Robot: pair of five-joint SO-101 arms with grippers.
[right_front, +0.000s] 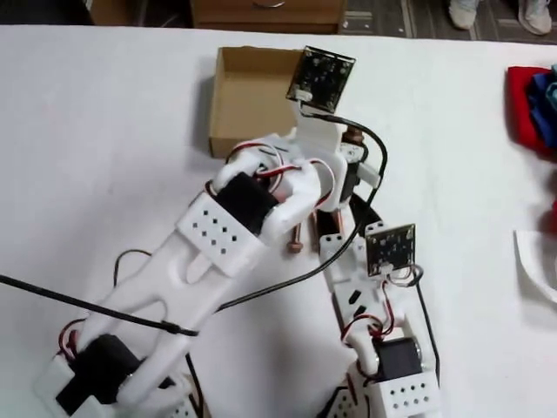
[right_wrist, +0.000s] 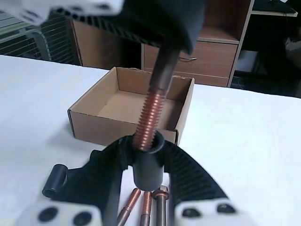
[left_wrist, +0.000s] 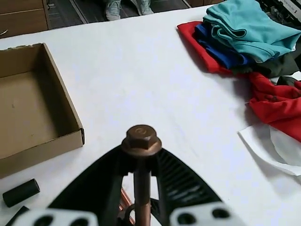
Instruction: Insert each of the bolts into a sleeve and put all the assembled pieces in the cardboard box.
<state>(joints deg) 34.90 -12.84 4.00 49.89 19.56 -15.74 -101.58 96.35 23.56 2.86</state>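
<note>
— What has my left pincer got?
— It's closed tight on the copper hex-head bolt, just under the head.
— And the right?
— My right pincer is clamped around the black cylindrical sleeve, which stands upright. The bolt's threaded tip sits in its mouth. The brown cardboard box lies at eleven o'clock from them on the white table. Three loose copper bolts lie below.

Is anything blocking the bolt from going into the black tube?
No, nothing visible. The tip of the copper threaded bolt sits right at the mouth of the black cylindrical sleeve, which the right gripper holds.
</note>
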